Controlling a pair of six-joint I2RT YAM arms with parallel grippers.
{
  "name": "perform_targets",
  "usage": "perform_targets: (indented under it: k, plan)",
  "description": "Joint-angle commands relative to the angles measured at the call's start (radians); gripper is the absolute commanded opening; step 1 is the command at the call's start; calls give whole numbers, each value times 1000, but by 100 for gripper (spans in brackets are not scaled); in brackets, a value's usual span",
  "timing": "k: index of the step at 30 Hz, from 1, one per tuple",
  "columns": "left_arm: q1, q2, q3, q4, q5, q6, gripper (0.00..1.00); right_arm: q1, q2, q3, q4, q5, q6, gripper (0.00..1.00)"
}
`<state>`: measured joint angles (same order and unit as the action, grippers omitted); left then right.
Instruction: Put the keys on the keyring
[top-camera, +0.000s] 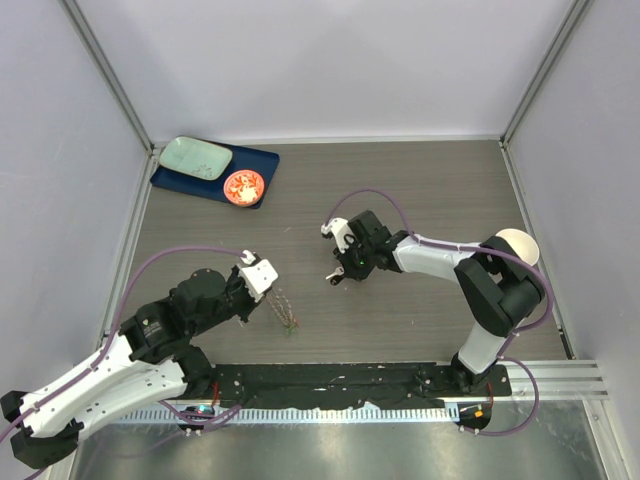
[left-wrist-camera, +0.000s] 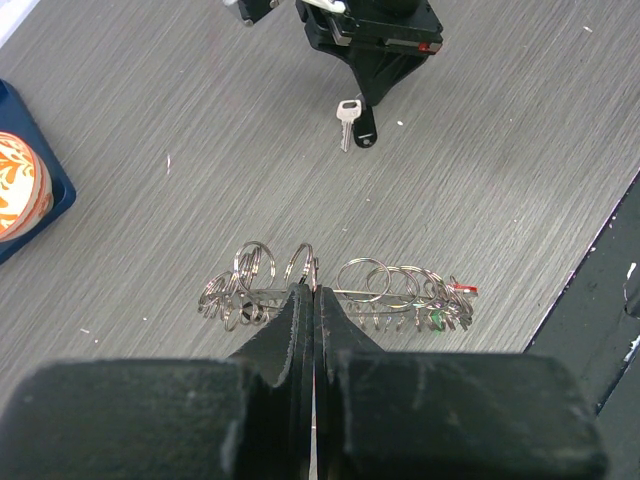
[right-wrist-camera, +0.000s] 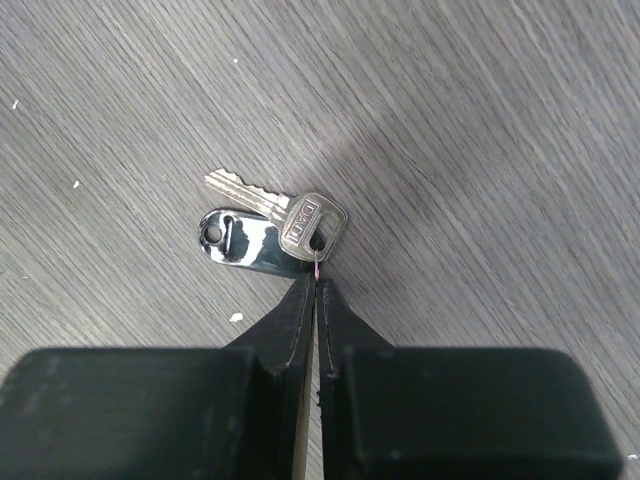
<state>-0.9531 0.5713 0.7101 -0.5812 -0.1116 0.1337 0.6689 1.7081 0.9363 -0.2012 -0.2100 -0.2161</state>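
Note:
The keyring (left-wrist-camera: 385, 292) is a row of silver split rings on a wire, with red and green bits at its right end. It hangs edge-on well above the table. My left gripper (left-wrist-camera: 314, 290) is shut on one of its rings, and the bundle (top-camera: 287, 312) dangles below that gripper (top-camera: 268, 288). A silver key (right-wrist-camera: 300, 215) lies on the table over a shiny dark tag (right-wrist-camera: 232, 240). My right gripper (right-wrist-camera: 317, 280) is shut on the thin loop through the key's hole. From the left wrist, that key (left-wrist-camera: 346, 122) lies under the right gripper (left-wrist-camera: 372, 98).
A blue tray (top-camera: 262, 160) at the back left holds a pale green plate (top-camera: 195, 157) and an orange-red dish (top-camera: 243, 186). A white round object (top-camera: 518, 245) sits by the right arm. A black strip (top-camera: 330, 385) runs along the near edge.

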Motion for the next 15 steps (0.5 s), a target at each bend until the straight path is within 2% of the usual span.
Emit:
perform_targets:
  k: [1, 3, 13, 15]
  plan:
    - [5, -5, 34, 47, 7, -8, 0, 8, -48, -31, 28, -8, -26, 5]
    - [5, -8, 34, 49, 7, -9, 0, 11, -67, -30, 17, -2, -26, 1]
    - [5, -24, 9, 99, 75, 52, 0, 67, -312, -65, 0, 35, -65, 1]
    - [5, -21, 5, 116, 137, 84, 0, 109, -364, -51, -33, 47, -78, 1]
